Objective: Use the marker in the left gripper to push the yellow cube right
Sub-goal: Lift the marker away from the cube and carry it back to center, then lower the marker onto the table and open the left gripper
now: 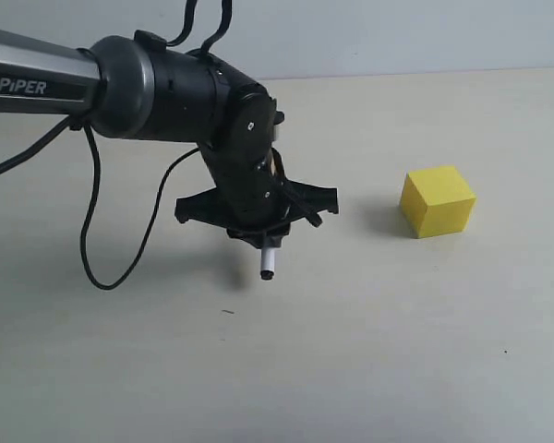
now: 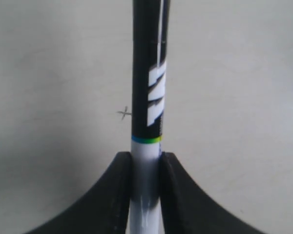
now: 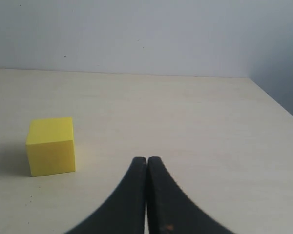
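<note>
On the pale beige table (image 1: 397,369) | yellow cube (image 1: 438,201) resting | grey-white wall (image 1: 397,37) behind

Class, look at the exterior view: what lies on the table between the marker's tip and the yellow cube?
Nothing. Between the marker and the yellow cube, the exterior view shows only bare table and the cube's faint shadow.

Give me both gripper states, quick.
Left gripper: closed on the marker.
Right gripper: closed, holding nothing.
</note>
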